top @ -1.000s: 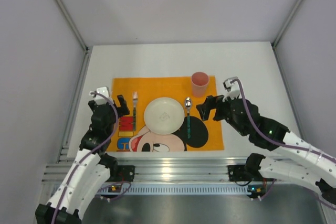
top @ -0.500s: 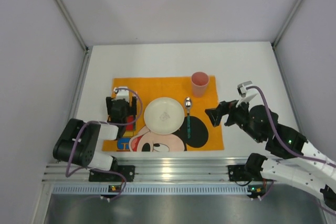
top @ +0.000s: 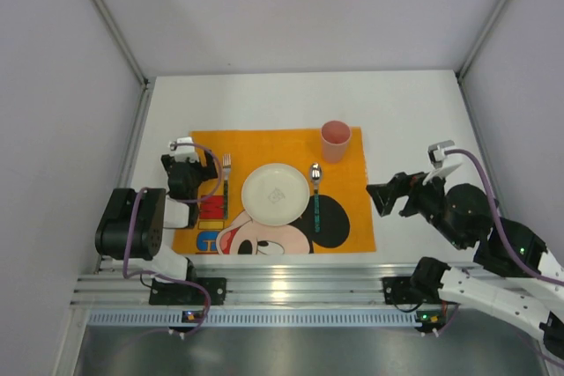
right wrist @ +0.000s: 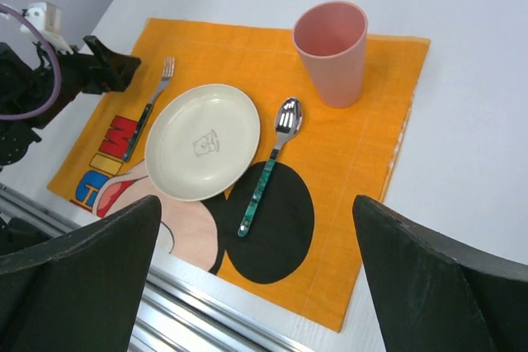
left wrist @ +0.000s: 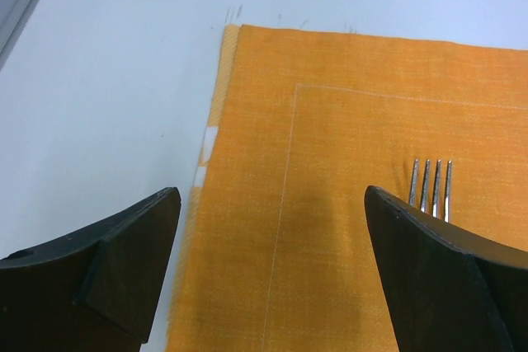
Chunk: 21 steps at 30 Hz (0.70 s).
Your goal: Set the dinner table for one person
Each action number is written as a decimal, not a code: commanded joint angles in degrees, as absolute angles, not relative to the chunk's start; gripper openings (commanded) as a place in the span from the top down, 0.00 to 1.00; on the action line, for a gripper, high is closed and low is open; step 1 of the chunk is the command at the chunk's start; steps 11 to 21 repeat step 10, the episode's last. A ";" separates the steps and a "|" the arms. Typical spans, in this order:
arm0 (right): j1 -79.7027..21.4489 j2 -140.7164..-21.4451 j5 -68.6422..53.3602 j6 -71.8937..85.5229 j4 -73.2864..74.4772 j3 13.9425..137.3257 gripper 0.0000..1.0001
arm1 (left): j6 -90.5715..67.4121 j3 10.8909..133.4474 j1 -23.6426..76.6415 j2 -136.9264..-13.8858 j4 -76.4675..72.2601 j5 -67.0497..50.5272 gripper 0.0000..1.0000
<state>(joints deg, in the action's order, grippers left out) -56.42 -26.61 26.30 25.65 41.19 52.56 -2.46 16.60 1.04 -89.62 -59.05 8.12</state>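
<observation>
We saw a plain white dinner table (top: 264, 99), an orange placemat (top: 273, 143) printed with black-eared Mickey Mouse and red, yellow, blue letters, a cream plate (top: 276, 193) with a faint grey centre mark, a pink cup (top: 335, 140), a silver spoon (top: 315, 200) with teal handle, a silver fork (top: 226, 184)

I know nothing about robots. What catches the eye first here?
The bright orange Mickey Mouse placemat on the white dinner table, laid with a cream plate, a fork on its left, a spoon on its right and a pink cup at the far right corner. Then the open black pincers: the left pincer at the mat's left edge, the right pincer beyond its right edge.
</observation>
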 commanded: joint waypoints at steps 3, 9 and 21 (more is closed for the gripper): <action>-57.13 -31.02 32.68 27.33 42.71 58.27 0.00 | -2.99 18.11 1.05 -89.83 -62.40 4.92 0.01; -57.13 -33.13 36.98 26.98 39.73 59.50 0.00 | -2.99 18.19 1.05 -89.91 -62.31 5.01 0.01; -57.13 -33.48 37.61 27.68 39.38 58.98 0.00 | -2.99 18.19 1.05 -89.91 -62.31 4.92 0.02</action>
